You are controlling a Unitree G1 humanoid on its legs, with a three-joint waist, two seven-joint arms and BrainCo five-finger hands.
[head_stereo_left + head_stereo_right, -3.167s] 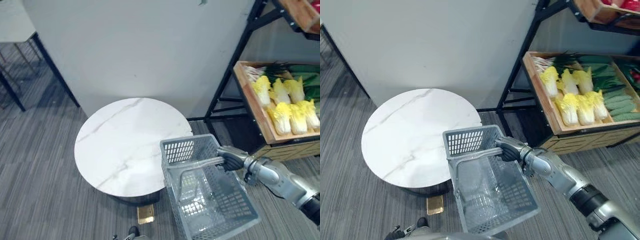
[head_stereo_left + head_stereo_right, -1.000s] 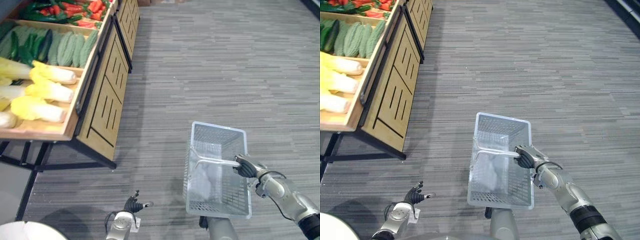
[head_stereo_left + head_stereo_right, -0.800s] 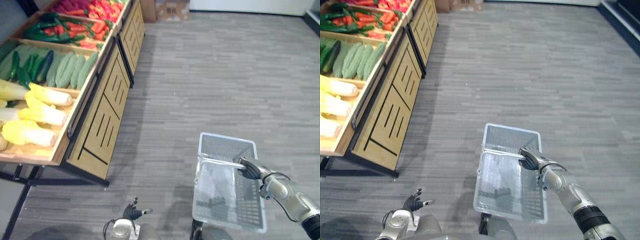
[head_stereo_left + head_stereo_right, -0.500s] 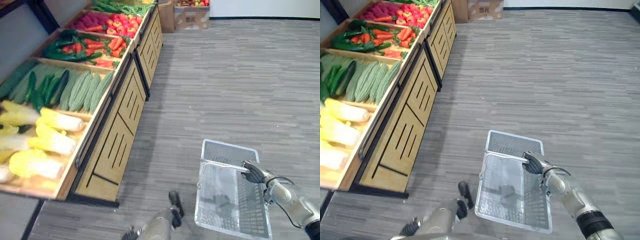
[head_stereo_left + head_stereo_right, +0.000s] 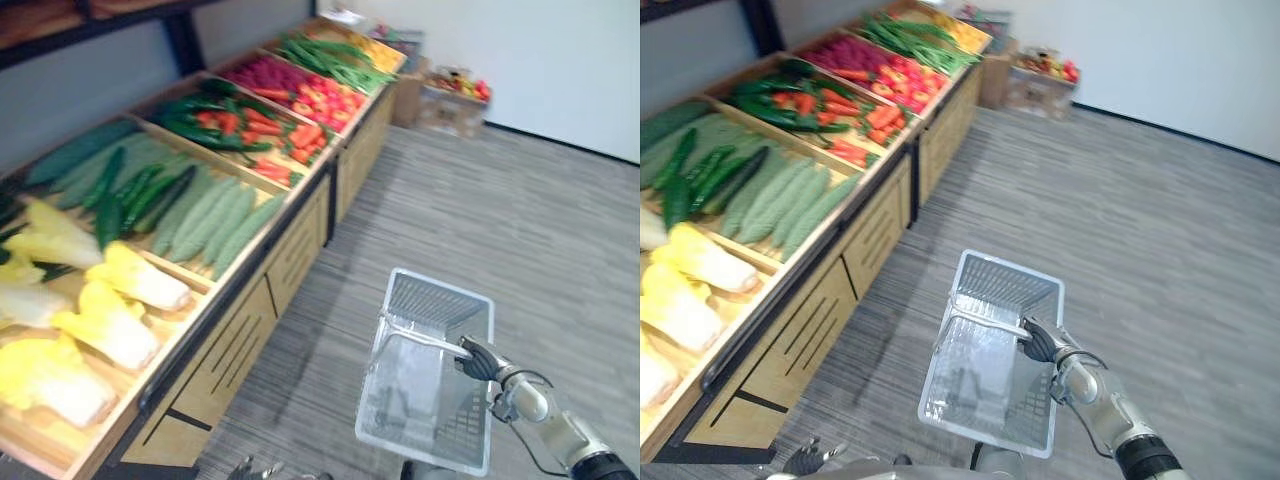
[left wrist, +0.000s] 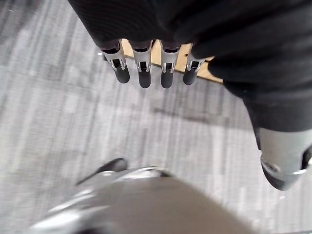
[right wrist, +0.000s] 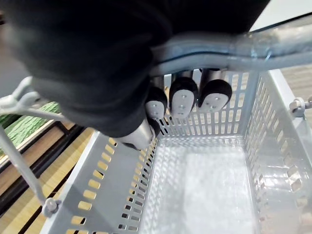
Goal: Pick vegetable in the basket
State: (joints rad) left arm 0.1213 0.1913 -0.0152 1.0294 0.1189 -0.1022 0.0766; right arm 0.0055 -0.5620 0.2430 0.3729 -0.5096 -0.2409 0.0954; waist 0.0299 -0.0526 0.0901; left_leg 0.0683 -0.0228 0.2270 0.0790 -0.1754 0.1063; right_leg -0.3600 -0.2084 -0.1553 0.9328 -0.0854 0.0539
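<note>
One empty basket (image 5: 1005,283) hangs from the right hand (image 5: 1040,342), fingers curled round its handle; left hand (image 6: 142,73) slack, empty. Cucumbers (image 5: 135,190) look firm, slippery: grip mid-length.

You find the basket (image 5: 436,302) hanging below the right hand (image 5: 478,362), its handle (image 5: 420,338) inside that hand's curl. The produce stand (image 5: 250,340) runs along the hand's left, vegetables (image 5: 205,215) lying on it, left of and ahead of the hand. The floor (image 5: 560,220) lies ahead and to the right
</note>
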